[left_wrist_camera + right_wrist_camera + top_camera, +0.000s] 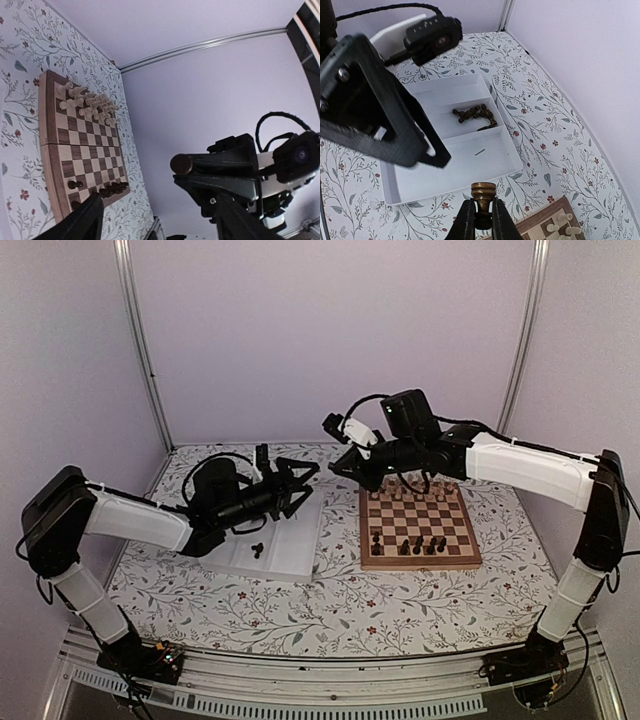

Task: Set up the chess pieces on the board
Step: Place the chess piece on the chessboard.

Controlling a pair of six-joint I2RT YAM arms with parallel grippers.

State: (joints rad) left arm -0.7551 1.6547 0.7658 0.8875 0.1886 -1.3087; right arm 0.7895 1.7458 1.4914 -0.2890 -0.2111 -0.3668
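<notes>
My right gripper is shut on a dark brown chess piece, held with its base pointing out past the fingertips, in the air above the tablecloth between the white tray and the board's far left corner. In the top view this gripper hangs just left of the board. The held piece's round base also shows in the left wrist view. My left gripper is open and empty above the tray. Several dark pieces stand on the board's near rows. More dark pieces lie in the tray.
Pale wooden pieces fill the board's far rows. The white tray has two compartments; the right-hand one holds only a thin dark sliver. Purple walls and metal posts close in the back and sides.
</notes>
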